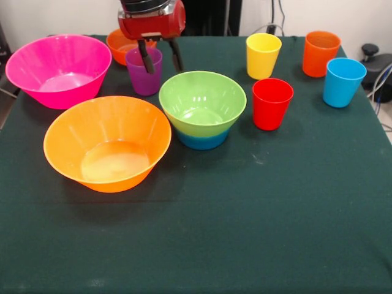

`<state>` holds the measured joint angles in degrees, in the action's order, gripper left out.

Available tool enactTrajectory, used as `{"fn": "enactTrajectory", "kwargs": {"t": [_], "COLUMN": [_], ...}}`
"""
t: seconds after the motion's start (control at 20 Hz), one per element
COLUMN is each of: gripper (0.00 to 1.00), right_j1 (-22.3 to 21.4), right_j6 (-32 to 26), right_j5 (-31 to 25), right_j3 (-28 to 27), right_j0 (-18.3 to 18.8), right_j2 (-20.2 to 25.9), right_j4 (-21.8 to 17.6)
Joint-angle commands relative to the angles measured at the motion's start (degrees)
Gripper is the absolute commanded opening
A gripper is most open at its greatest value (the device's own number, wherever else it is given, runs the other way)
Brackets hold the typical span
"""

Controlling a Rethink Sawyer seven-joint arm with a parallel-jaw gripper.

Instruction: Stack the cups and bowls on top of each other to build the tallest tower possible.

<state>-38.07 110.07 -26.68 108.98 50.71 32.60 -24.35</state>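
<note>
My gripper (162, 63) hangs open at the back of the table, over the purple cup (143, 79). One finger reaches down at the cup's mouth and the other hangs just off its right side, so the cup's right wall lies between them. A green bowl (202, 101) sits nested in a blue bowl (203, 141) at the centre. To the left are a large orange bowl (107, 144) and a large pink bowl (58, 70). A small orange bowl (120, 45) shows partly behind the gripper. On the right stand the red cup (272, 103), yellow cup (263, 55), orange cup (320, 53) and light blue cup (343, 81), all upright.
Everything rests on a dark green cloth-covered table (245, 220). A black device with cables (375, 60) sits off the table's right edge. The red gripper body (152, 18) hangs low over the small orange bowl.
</note>
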Motion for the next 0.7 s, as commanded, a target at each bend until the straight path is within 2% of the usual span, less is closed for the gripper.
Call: {"fn": "enactTrajectory", "kwargs": {"t": [0.05, 0.45, 0.7], "gripper": [1.00, 1.00, 1.00], "right_j1": [3.1, 6.1, 8.0], "right_j6": [-4.1, -4.6, -6.1], "right_j5": [-5.4, -5.4, -6.1], "right_j3": [-4.1, -7.3, -8.9], "right_j0": [-2.2, -2.7, -1.8], "right_j2": [-2.3, -3.7, -3.8], "right_j4": [-3.9, -4.8, -4.8]}}
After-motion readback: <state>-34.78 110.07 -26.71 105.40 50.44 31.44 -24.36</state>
